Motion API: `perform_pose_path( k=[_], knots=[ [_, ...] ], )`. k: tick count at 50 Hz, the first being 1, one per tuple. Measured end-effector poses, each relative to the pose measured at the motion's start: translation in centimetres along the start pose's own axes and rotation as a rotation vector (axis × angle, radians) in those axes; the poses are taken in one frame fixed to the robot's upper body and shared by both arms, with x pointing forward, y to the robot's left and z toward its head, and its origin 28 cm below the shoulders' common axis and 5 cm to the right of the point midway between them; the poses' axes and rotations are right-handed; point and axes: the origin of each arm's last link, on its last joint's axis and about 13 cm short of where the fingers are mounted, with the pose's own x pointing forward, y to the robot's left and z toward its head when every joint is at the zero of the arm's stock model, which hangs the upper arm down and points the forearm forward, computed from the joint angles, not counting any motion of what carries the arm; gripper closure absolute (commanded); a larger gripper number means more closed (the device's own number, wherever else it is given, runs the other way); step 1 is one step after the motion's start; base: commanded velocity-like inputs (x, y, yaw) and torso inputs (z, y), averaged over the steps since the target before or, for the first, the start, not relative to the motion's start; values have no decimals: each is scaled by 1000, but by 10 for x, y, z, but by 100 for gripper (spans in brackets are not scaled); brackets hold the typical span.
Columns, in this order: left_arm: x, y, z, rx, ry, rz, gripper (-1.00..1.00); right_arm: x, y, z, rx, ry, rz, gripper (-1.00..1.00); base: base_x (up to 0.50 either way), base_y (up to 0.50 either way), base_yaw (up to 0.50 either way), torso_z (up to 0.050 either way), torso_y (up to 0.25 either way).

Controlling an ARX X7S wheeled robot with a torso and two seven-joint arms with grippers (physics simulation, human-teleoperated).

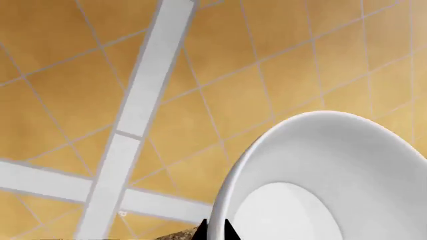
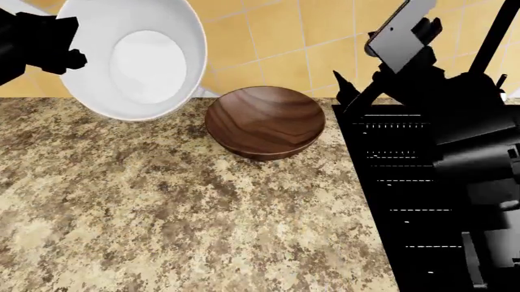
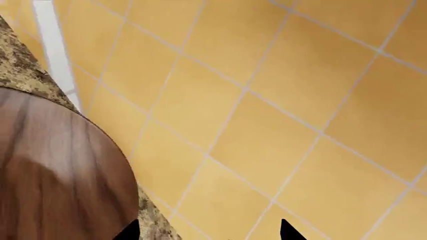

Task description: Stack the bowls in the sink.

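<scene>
White bowl [image 2: 134,58]: upper left of head view, tilted, held clear of counter [image 2: 162,213].
Left pincer [image 1: 215,231]: holding white bowl's rim.
Wooden bowl [image 2: 265,121]: centre, on counter.
Right pincer [image 3: 208,231]: wide.
Sink [image 2: 406,182]: right edge.

- Head view: my head cam looks forward and down over the granite counter [image 2: 162,213] to the yellow tiled wall [image 2: 276,36] at its back edge; black sink [image 2: 406,182] fills the right side.
- Left wrist view: sits very close to the white bowl [image 1: 333,170], facing the tiled wall [image 1: 67,100] and its white strips.
- Right wrist view: close beside the brown bowl [image 3: 60,175], facing the wall [image 3: 267,100], a sliver of counter edge showing.
- Shared: head view holds the white bowl [image 2: 134,58] and brown bowl [image 2: 264,121]; all three catch the tiled wall.
</scene>
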Motion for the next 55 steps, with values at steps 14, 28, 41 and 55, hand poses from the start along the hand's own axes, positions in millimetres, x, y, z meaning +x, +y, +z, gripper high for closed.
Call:
perform_pose_path(
  k=[14, 28, 41, 55],
  knots=[
    [2, 3, -3, -10, -7, 19, 100, -26, 12, 20, -331, 19, 289, -100, 0, 0, 0, 0, 0],
    [1, 3, -6, -19, -10, 14, 100, -33, 29, 30, -471, 14, 469, -100, 0, 0, 0, 0, 0],
    [-1, 2, -10, -28, -11, 7, 100, -22, 47, 30, -522, 13, 564, -100, 0, 0, 0, 0, 0],
    [-3, 3, -14, -36, -12, 4, 100, 0, 61, 26, -540, 15, 636, -100, 0, 0, 0, 0, 0]
  ],
)
